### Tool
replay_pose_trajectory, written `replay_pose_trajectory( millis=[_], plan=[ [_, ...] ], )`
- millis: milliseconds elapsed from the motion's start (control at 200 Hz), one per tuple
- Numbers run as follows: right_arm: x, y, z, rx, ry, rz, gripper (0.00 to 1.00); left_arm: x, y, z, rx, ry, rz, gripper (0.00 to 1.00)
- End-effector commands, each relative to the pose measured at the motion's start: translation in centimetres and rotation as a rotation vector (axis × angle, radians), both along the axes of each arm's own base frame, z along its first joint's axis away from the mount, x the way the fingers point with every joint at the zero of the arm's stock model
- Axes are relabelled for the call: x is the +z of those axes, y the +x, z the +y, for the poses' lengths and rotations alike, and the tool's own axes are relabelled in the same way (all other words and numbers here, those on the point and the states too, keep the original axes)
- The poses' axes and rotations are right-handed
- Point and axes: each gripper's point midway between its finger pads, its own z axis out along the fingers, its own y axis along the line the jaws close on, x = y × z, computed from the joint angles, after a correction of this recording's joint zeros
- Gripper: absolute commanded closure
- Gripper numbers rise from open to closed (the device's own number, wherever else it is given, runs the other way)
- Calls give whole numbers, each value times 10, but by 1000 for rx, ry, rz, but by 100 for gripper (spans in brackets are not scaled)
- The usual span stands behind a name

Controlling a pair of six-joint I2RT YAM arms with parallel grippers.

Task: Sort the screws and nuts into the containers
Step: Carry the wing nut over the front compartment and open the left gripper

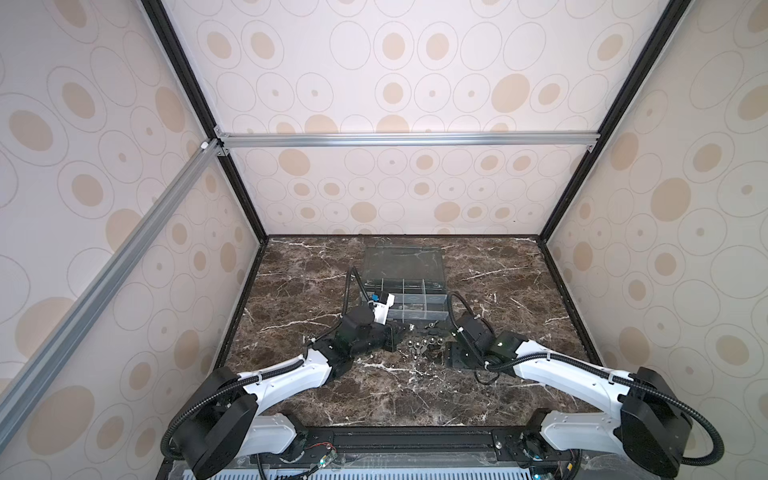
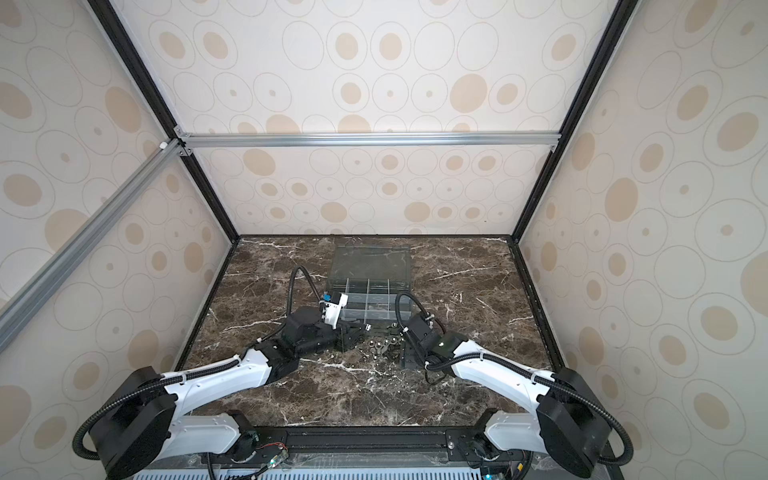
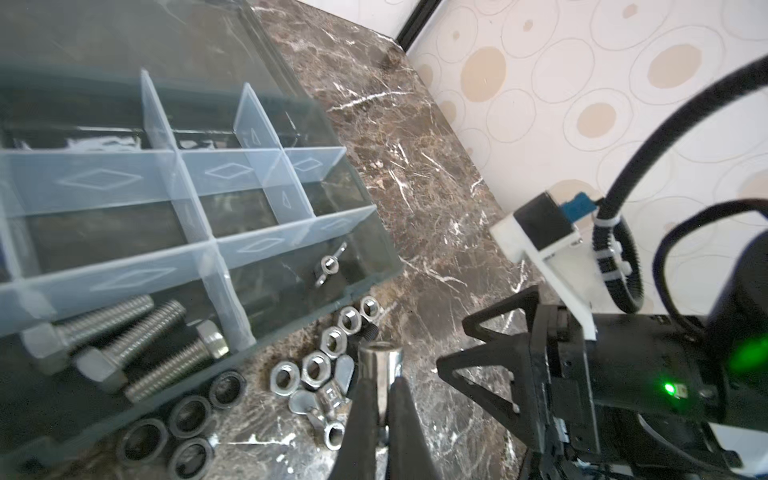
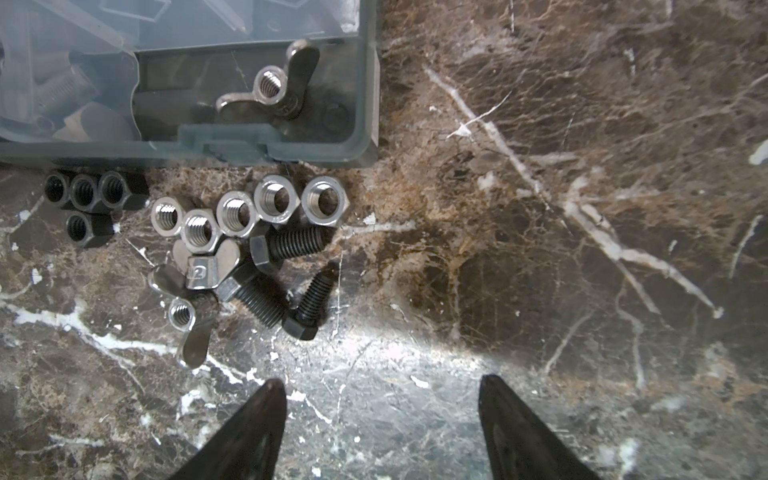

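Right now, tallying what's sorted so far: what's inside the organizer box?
Three silver screws lie in one near cell; a single wing nut sits in the neighbouring corner cell. The cells behind them look bare. Cells past the left wrist view's edge are unseen.

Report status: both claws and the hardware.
Left claw shut on silver screw. Right claw open, empty. Loose nuts, black screws beside box. Nothing blocking.
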Motion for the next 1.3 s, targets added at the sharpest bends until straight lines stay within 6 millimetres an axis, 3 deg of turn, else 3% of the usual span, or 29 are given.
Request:
replay_pose_trajectory(
  millis=[0, 175, 375, 735, 855, 955, 1290],
  plan=[
    [2, 0, -5, -19, -15, -11, 23, 1, 15, 5, 21, 101, -41, 100],
    [3, -1, -8, -22, -19, -13, 24, 4, 32, -15, -9, 97, -45, 100],
    [3, -3, -10, -26, -16, -15, 23, -8, 50, -35, -29, 117, -22, 100],
    [1, -4, -11, -31, -15, -16, 23, -24, 70, -49, -14, 120, 13, 100],
    [1, -4, -11, -27, -15, -15, 23, -27, 70, -46, 8, 120, 24, 81],
    [3, -5, -11, -28, -11, -18, 23, -29, 69, -42, 22, 123, 31, 73],
    [11, -2, -9, -8, 12, -55, 23, -14, 61, -23, 82, 114, 11, 62]
  ],
)
